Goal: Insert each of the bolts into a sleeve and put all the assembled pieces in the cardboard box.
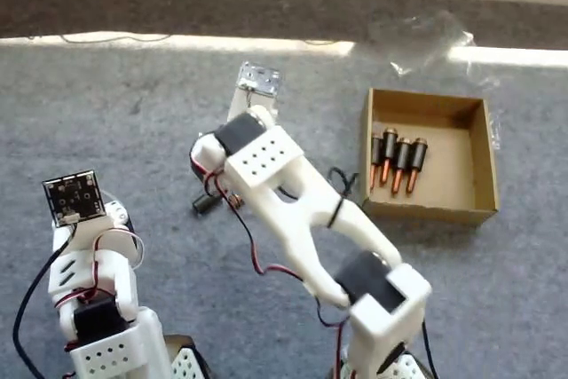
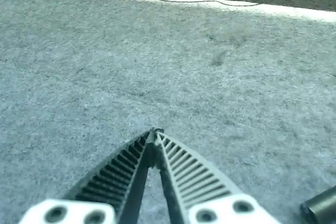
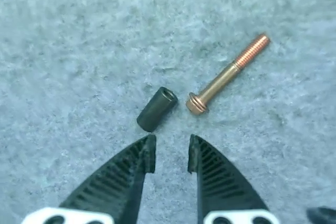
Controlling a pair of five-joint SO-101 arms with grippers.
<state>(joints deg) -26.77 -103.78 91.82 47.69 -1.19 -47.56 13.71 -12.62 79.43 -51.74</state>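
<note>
In the right wrist view a short black sleeve (image 3: 157, 109) lies on the grey carpet beside a copper bolt (image 3: 227, 75), the bolt's head close to the sleeve's open end. My right gripper (image 3: 171, 149) hovers just short of them, open, with nothing between its fingers. From above, the sleeve (image 1: 206, 204) peeks out beside the right arm, which reaches across the middle. The cardboard box (image 1: 475, 144) at the right holds several assembled pieces (image 1: 399, 159) side by side. My left gripper (image 2: 154, 132) is shut on nothing above bare carpet.
A crumpled clear plastic bag (image 1: 426, 37) lies behind the box. The left arm (image 1: 93, 281) stands at the near left. A dark cylindrical object (image 2: 320, 208) shows at the edge of the left wrist view. Cables (image 1: 89, 38) run along the far carpet edge.
</note>
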